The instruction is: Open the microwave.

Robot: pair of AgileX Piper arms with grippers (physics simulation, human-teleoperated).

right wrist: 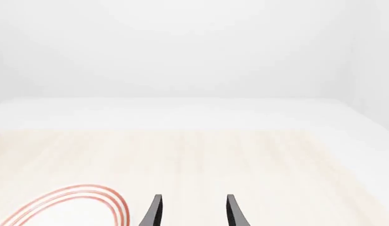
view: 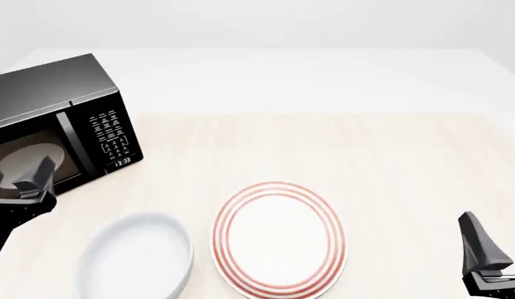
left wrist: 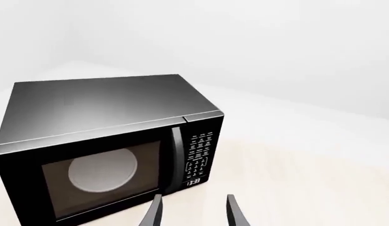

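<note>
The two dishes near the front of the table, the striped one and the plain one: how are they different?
The flat white plate with red rings carries concentric red stripes round its rim; the plain white bowl has no pattern. The plate looks shallow and flat, the bowl deeper with raised walls. The plate lies nearer the table's middle, the bowl to its left, closer to the glossy black microwave. Both are round, white and empty.

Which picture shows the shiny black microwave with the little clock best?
The left wrist view: the glossy black box-shaped microwave shows whole there, with window, white turntable, bar handle and keypad. The front view cuts it off at the picture's edge, partly behind the left gripper. The right wrist view shows at most a dark sliver.
</note>
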